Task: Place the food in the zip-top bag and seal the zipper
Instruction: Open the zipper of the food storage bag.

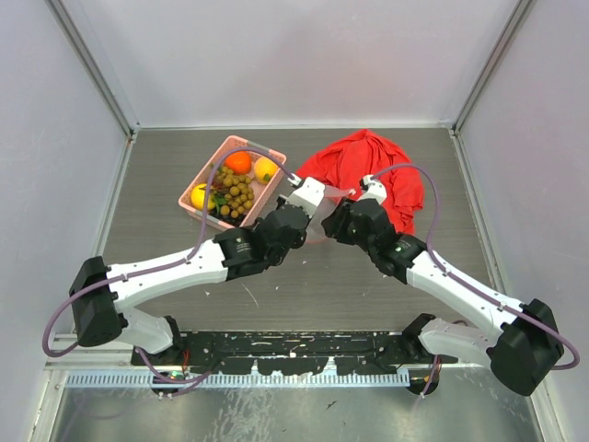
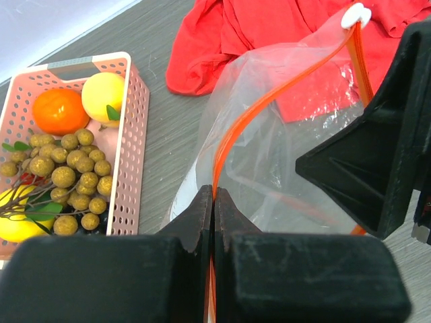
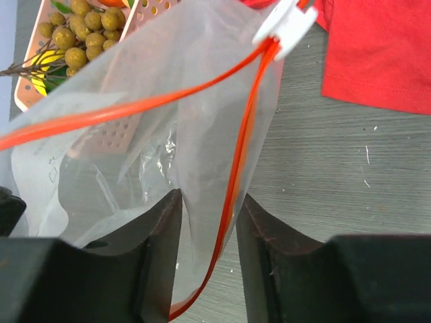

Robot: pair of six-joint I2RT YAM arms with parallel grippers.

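Note:
The clear zip-top bag (image 2: 283,155) is held up between my two grippers, mouth open. My left gripper (image 2: 213,192) is shut on its orange-red zipper (image 2: 269,101). My right gripper (image 3: 209,198) is open, with the other zipper strip (image 3: 246,148) and bag wall (image 3: 155,121) hanging loose between its fingers. A white slider (image 3: 286,27) sits at the zipper's far end. The food lies in the pink basket (image 2: 128,134): an orange (image 2: 59,111), two yellow fruits (image 2: 102,94) (image 2: 17,225) and the berry bunch (image 2: 71,171). From above, both grippers (image 1: 313,216) (image 1: 333,219) meet just right of the basket (image 1: 207,175).
A crumpled red cloth (image 1: 368,170) lies on the table behind and to the right of the bag, also in the left wrist view (image 2: 229,33). Grey walls enclose the table on three sides.

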